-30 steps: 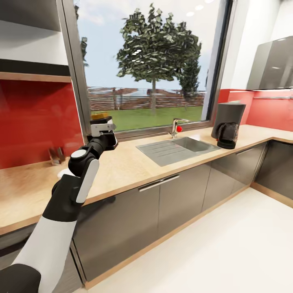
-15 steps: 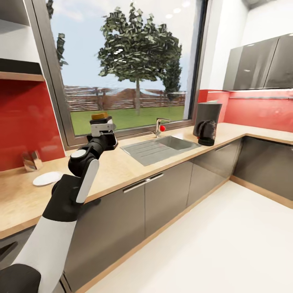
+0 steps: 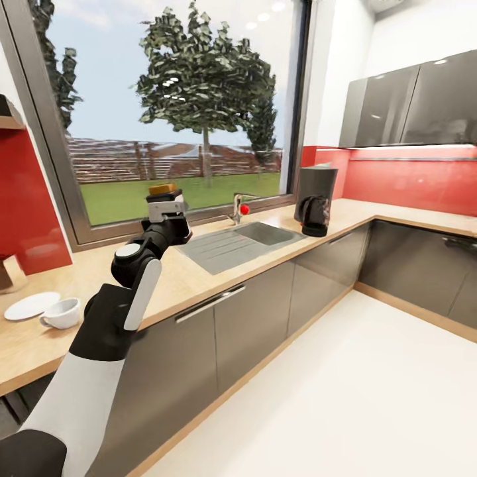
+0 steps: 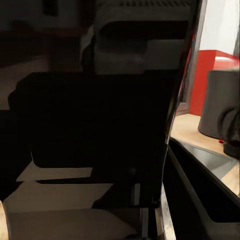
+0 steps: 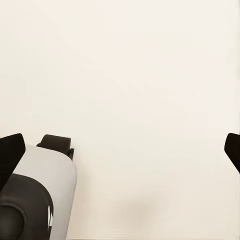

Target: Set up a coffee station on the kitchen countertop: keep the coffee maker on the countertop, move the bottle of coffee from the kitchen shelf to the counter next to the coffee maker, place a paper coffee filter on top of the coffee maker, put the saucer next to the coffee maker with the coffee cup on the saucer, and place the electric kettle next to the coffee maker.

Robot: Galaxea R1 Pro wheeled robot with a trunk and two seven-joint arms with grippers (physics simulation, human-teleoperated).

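I have the left tool (image 3: pixel 165 207) raised at about 9 o'clock in the head view, clamped on the bottle of coffee (image 3: pixel 164 190), whose yellow cap shows just above the jaws. In the left wrist view a dark mass blocks the fingers, probably that bottle. I judge it rigid and smooth, likely slippery, so a grip around the body below the cap suits it. The coffee maker (image 3: pixel 315 201) stands on the surface (image 3: pixel 199 275) at 1 o'clock, past the sink. The saucer (image 3: pixel 30 305) and coffee cup (image 3: pixel 63 313) sit at 8 o'clock, cup beside saucer. I can tell the right tool is open.
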